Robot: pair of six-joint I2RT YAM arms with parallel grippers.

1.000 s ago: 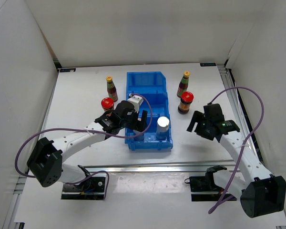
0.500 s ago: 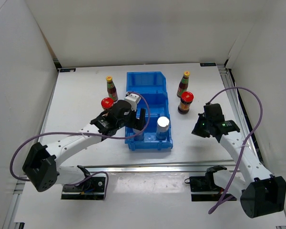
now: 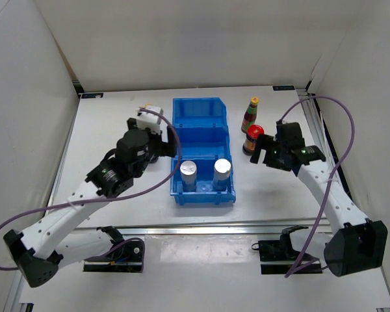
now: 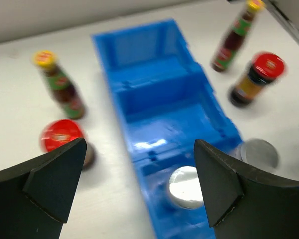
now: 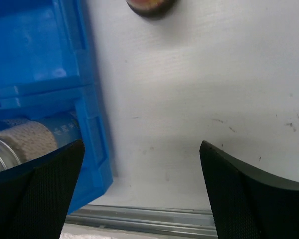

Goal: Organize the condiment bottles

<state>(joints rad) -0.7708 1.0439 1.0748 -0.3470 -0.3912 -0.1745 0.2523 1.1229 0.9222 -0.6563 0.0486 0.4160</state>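
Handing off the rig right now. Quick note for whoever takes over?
Left end effector: open, empty, high above the table just left of the blue bin.
Right end effector: open, empty, close beside the right jar.
In the bin's near compartment: left silver cylinder and right silver cylinder, both upright. Middle and far compartments hold nothing.
On the table left of the bin: left bottle, left jar. Right of the bin: right bottle and the right jar.
Done: both cylinders binned.
Left: two bottles and two jars.
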